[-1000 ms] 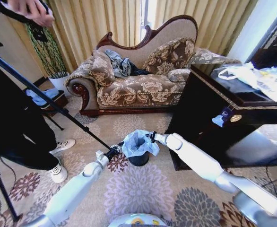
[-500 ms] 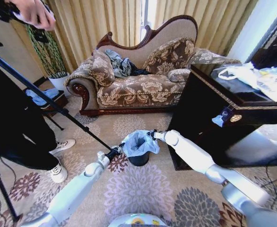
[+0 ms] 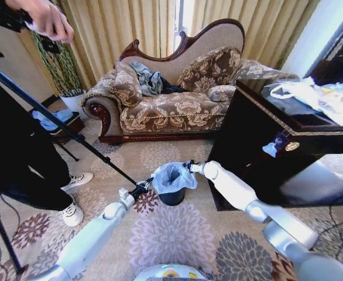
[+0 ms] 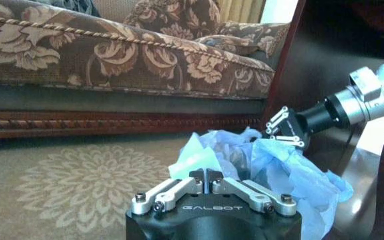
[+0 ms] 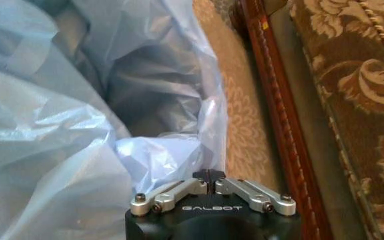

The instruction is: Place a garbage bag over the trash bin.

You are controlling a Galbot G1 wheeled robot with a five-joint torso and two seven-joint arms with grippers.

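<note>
Your left gripper (image 4: 207, 174) has its jaws pressed together at the tips, pinching the near edge of the garbage bag (image 4: 272, 165), whose pale blue, crinkled plastic bunches up just beyond them. On the bag's far side you see the right gripper (image 4: 280, 131) touching the plastic, its jaws closed on the rim as far as can be told. Behind lie the patterned carpet (image 4: 78, 175), the floral sofa (image 4: 112, 55) on its dark wooden base, and a dark cabinet (image 4: 325, 45) beside it.

Bright daylight comes through the curtains (image 3: 136, 26). The head view bends at its edges. Wrist views look soft.
</note>
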